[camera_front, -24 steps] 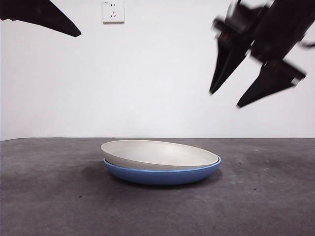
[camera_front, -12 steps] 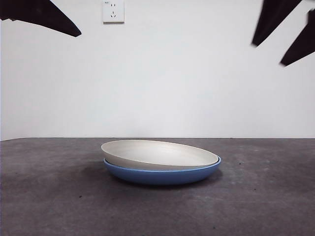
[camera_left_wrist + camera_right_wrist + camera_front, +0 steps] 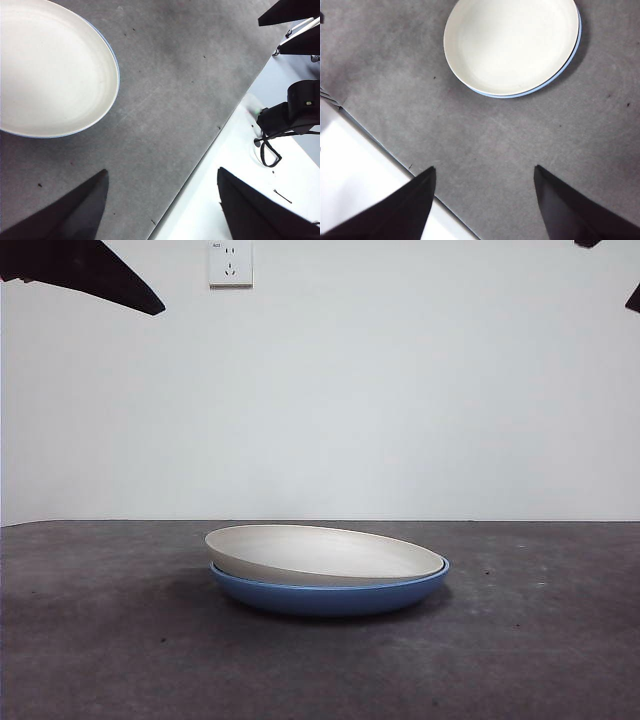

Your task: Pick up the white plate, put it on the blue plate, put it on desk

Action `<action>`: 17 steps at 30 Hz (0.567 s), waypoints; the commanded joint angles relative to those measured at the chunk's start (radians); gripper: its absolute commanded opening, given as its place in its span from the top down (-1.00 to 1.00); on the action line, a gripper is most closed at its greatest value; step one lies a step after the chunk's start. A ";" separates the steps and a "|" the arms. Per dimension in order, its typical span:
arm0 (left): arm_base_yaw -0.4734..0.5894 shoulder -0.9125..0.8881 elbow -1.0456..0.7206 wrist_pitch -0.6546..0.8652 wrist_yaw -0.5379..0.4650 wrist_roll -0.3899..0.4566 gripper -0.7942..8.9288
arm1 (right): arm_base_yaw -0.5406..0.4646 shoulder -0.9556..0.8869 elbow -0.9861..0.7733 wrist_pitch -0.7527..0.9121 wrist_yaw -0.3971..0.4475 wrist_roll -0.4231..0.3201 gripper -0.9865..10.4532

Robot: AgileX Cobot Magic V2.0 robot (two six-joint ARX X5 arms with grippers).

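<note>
- Round cream-white matte plate nested in the glossy medium-blue round plate, low and centre in the front view; slightly tilted, one side riding higher, blue plate showing as a broad band along the whole underside.
- Same stack at upper left of the left wrist view and top centre of the right wrist view, blue plate peeking out as a narrow edge along one side.
- Both plates resting on the dark grey-brown mottled bench.
- Stacking step judged done; pair already down on the bench, so little or nothing left of the task.
- Left gripper high above the bench, jaws wide apart, holding nothing; probably the dark tip at upper left of the front view.
- Right gripper likewise aloft, jaws spread, empty, well apart from the plates; seen only as black slivers at the upper right corner in the front view.
- Next move, if any: staying clear, or a careful nudge to seat the white plate level.
- Around: white wall socket at top left of centre; black cable and hardware on a white surface beyond the bench edge.
- Nothing between jaws and plates.
</note>
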 commanded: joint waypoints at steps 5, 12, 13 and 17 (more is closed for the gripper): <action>-0.005 0.005 0.008 0.004 0.003 0.009 0.13 | 0.006 0.005 0.016 0.006 -0.004 -0.013 0.28; -0.005 0.005 0.008 0.002 0.003 0.009 0.73 | 0.006 0.005 0.016 0.000 -0.004 -0.016 0.71; -0.005 0.005 0.008 0.002 0.003 0.008 0.83 | 0.006 0.005 0.016 0.000 -0.005 -0.021 0.81; -0.005 0.005 0.008 0.005 0.003 0.009 0.81 | 0.006 0.005 0.016 0.010 -0.003 -0.024 0.81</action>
